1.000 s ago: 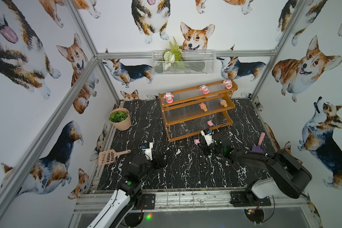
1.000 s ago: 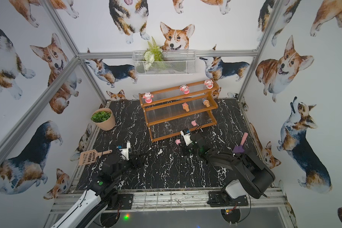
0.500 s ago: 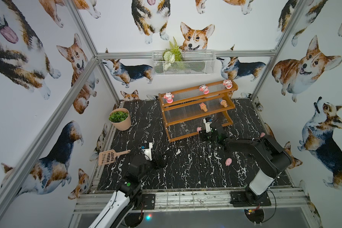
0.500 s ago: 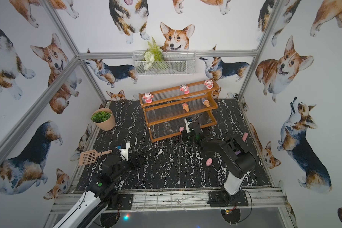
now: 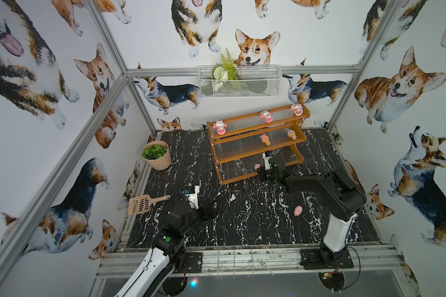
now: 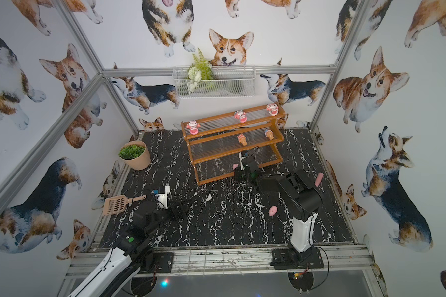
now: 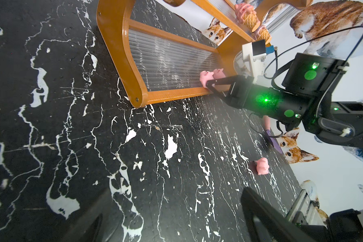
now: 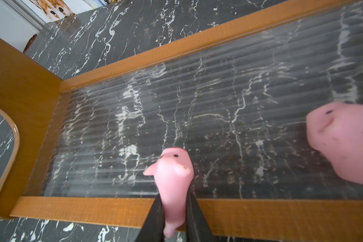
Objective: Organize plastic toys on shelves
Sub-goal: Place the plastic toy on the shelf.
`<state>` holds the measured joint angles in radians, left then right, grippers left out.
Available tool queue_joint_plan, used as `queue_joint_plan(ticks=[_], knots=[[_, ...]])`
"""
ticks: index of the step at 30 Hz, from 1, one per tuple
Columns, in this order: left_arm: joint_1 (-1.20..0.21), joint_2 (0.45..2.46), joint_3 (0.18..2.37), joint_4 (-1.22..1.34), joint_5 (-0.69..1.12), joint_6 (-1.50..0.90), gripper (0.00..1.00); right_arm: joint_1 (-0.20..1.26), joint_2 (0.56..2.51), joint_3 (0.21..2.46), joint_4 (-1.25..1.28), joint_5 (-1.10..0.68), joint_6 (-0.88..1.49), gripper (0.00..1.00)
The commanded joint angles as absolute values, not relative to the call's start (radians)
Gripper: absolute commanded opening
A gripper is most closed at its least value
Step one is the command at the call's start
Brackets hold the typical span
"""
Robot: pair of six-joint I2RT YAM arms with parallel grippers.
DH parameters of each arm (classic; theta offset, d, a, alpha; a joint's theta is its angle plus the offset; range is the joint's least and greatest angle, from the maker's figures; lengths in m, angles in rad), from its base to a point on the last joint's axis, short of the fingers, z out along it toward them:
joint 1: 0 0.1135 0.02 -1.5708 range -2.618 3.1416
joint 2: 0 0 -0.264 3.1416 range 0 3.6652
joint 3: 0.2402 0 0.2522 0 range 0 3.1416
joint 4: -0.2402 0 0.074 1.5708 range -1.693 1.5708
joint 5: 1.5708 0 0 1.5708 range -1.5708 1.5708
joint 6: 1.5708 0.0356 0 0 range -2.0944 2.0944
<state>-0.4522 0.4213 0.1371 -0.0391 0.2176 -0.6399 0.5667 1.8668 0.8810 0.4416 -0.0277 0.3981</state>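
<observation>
A pink pig is pinched between the two black fingers of the right gripper, whose jaws are nearly closed and press its soft body from both sides; it hangs over the front rail of the lowest tier of the shelves, snout out over the ribbed clear panel — whether it touches that panel I cannot tell; a second pig sits on the same panel just beside it; the third pig lies on the black marble table, well apart from the rack and near the right arm's base; two ice-cream cones lie on the middle tier and three dolls stand along the top one; the left gripper is low over the table in front of the rack, jaws spread wide, holding nothing; a beige scoop and a potted plant sit towards the left wall.
</observation>
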Motion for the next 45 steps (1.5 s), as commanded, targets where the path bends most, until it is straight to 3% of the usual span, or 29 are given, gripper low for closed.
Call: queue_joint_plan(ticks=[1, 13, 21, 31, 38, 45], knots=[[-0.451, 0.424, 0.140, -0.009, 0.224, -0.640, 0.99, 0.575, 1.885, 0.897, 0.446, -0.018, 0.426, 0.22], [-0.451, 0.425, 0.139, -0.008, 0.227, -0.643, 0.99, 0.591, 1.927, 0.956, 0.395, 0.046, 0.471, 0.25], [-0.451, 0.412, 0.137, -0.018, 0.227, -0.645, 0.99, 0.594, 1.909, 0.945, 0.402, 0.024, 0.467, 0.38], [-0.451, 0.403, 0.135, -0.018, 0.234, -0.653, 0.99, 0.597, 1.834, 0.897, 0.419, 0.000, 0.459, 0.44], [-0.451, 0.383, 0.132, -0.008, 0.265, -0.664, 0.99, 0.601, 1.714, 0.791, 0.449, -0.053, 0.454, 0.46], [-0.453, 0.403, 0.090, 0.167, 0.392, -0.708, 0.98, 0.616, 1.446, 0.584, 0.465, -0.151, 0.474, 0.44]])
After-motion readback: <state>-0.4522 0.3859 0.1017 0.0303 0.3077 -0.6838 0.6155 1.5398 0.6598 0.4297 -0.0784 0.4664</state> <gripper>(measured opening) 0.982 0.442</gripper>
